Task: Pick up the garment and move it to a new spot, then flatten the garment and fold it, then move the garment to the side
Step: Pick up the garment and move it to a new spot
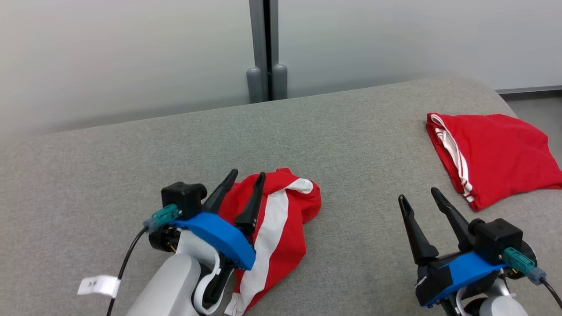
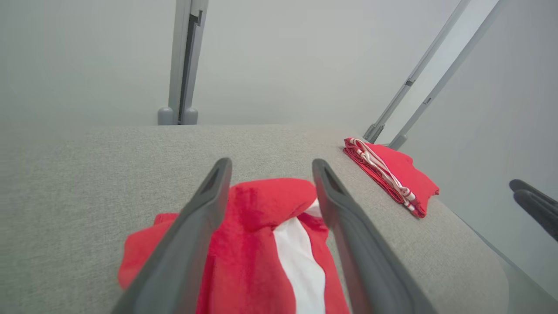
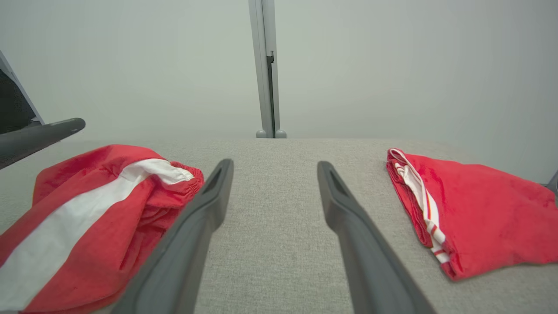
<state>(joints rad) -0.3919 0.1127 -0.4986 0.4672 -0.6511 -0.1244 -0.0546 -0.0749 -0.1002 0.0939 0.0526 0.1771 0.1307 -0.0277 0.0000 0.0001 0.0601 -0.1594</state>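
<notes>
**Both jaws released; crumpled garment under the left jaws**

On the left gripper point(image 1: 247, 174) the jaws are released and spread apart, with nothing clamped. The crumpled red garment with a broad white stripe point(image 1: 292, 210) lies in a heap on the grey fabric-covered table point(image 1: 351, 145), directly beneath these jaws. In the left wrist view its bunched top sits in the gap between them. Whether the fingertips touch the cloth: cannot tell.

On the right gripper point(image 1: 418, 195) the jaws are also released, over bare table. The heap lies well apart to their left. A folded red garment with thin white stripes point(image 1: 496, 153) lies ahead and to the right of these jaws, near the table's edge.
</notes>
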